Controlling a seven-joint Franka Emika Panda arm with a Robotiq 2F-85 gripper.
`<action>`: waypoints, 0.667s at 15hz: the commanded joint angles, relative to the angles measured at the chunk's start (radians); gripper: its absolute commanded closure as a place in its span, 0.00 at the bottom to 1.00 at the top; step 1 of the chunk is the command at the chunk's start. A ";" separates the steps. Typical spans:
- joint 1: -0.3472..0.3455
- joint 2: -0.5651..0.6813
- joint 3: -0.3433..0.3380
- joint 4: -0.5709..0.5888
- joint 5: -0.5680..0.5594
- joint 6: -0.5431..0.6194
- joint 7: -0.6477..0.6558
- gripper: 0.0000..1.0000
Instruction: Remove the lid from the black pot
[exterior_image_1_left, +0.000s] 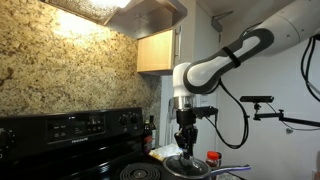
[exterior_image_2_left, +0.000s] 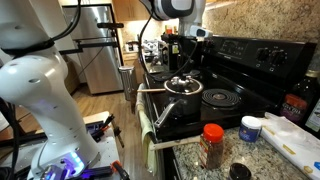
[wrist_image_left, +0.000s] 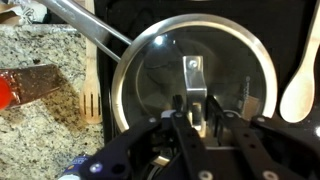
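**TASK STATUS: LID NOT YET REMOVED, GRIPPER AT THE KNOB**

1. Left of scene. In the wrist view a red-capped jar (wrist_image_left: 28, 85) lies on the granite countertop (wrist_image_left: 40, 140), with a wooden fork (wrist_image_left: 92, 95) just beside it. Neither item is part of the task, and both are clear of the pot.

2. Pot handle. The long silvery handle (wrist_image_left: 90, 25) runs from the upper left down to the rim of the black pot (exterior_image_2_left: 180, 106). The pot stands on the black stove (exterior_image_2_left: 250, 60).

3. Centre. The lid (wrist_image_left: 160, 75) sits flat on the pot and its metal rim shows no visible gap or tilt. Removal is therefore judged not to have started.

4. Gripper. The gripper (wrist_image_left: 200, 112) is directly over the lid, with its fingers to either side of the lower end of the central knob (wrist_image_left: 193, 70). The pictures do not show whether the fingers are pressing on the knob or merely bracketing it, so this cannot be told. In an exterior view the gripper (exterior_image_1_left: 186, 143) hangs vertically, down at lid height.

5. Right of scene. A wooden spoon (wrist_image_left: 298, 85) lies just beside the rim.

6. Remaining work, as judged. Confirm the grasp on the knob, lift the lid straight up, carry it clear of the pot, and set it down.
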 joint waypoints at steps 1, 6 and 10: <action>0.001 -0.009 0.004 0.003 0.014 -0.013 -0.034 0.99; 0.004 -0.051 0.010 0.004 -0.002 -0.020 -0.057 0.95; 0.013 -0.113 0.029 0.008 -0.035 -0.015 -0.058 0.95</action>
